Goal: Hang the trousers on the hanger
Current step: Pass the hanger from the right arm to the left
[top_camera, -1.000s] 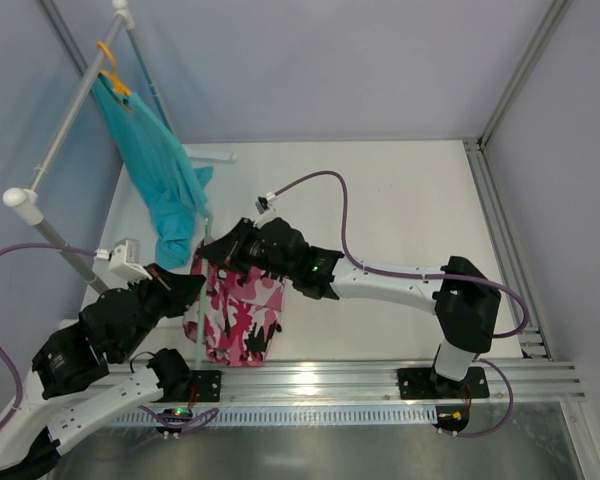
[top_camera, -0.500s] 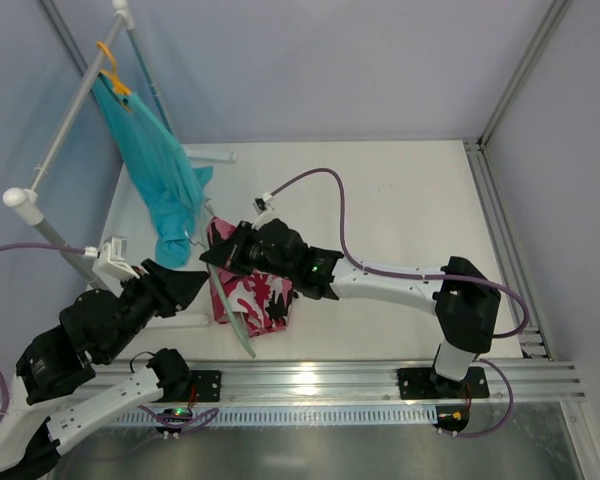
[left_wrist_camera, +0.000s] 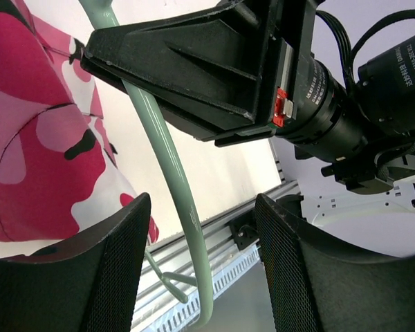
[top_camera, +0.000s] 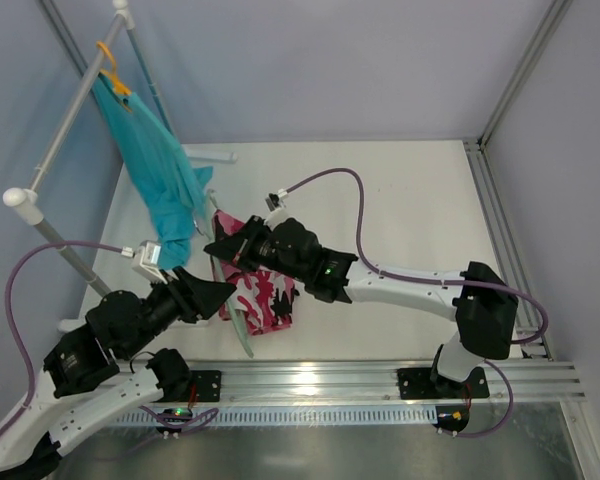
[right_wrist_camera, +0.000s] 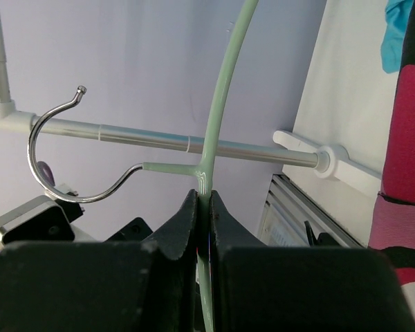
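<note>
Mint hanger (right_wrist_camera: 221,90), right gripper (right_wrist_camera: 202,207) clamping, seen wrist-side

The trousers (top_camera: 265,295) hang from the hanger's lower bar over the tabletop (top_camera: 400,200) at about 8 o'clock from its middle, with the hanger (top_camera: 238,325) slanting along their 9 o'clock edge and jutting past them toward 6 o'clock. The right claw (top_camera: 216,247) sits on the hanger at the trousers' 11 o'clock corner, the left claw (top_camera: 228,290) just beside the rod at their 9 o'clock. Off at 10 o'clock stands the rack (top_camera: 65,120), a garment (top_camera: 160,170) hanging on it.
</note>
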Tool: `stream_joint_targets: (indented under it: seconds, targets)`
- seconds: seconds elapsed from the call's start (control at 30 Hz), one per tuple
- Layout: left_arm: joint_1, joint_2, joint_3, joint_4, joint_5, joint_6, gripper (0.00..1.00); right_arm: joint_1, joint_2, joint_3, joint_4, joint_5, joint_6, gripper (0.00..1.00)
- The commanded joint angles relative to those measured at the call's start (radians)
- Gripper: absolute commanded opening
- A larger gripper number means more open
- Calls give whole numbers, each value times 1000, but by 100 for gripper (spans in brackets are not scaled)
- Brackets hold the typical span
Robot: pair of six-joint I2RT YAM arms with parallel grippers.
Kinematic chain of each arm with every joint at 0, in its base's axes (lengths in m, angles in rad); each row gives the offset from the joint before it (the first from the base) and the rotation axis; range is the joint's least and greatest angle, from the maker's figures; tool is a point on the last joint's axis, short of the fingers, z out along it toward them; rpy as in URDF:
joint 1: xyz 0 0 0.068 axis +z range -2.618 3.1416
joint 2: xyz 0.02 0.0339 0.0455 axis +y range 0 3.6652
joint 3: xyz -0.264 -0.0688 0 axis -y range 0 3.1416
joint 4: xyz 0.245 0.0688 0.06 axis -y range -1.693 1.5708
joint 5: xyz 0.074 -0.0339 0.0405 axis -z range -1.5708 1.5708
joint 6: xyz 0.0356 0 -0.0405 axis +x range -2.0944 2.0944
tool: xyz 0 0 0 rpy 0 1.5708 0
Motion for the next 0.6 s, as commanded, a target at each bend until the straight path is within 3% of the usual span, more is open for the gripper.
stream_joint_targets:
  seconds: [0.0,0.33,0.43,0.47,0.5,0.53,0.57]
  targets:
    - [1,6,-24,140,35,40,62,6,-108,-13,246,63,34,4]
    - [1,61,-67,363,69,78,60,7,-125,-52,306,46,83,4]
    - [1,101,-49,374,86,77,51,7,-130,-69,318,48,94,4]
    - [1,106,-46,375,90,78,47,7,-133,-73,324,46,94,4]
    - [1,109,-38,372,91,78,32,7,-135,-75,318,45,95,4]
    - [1,110,-35,369,86,75,26,7,-139,-73,310,45,91,4]
    - [1,115,-27,364,63,69,10,7,-144,-73,307,40,89,4]
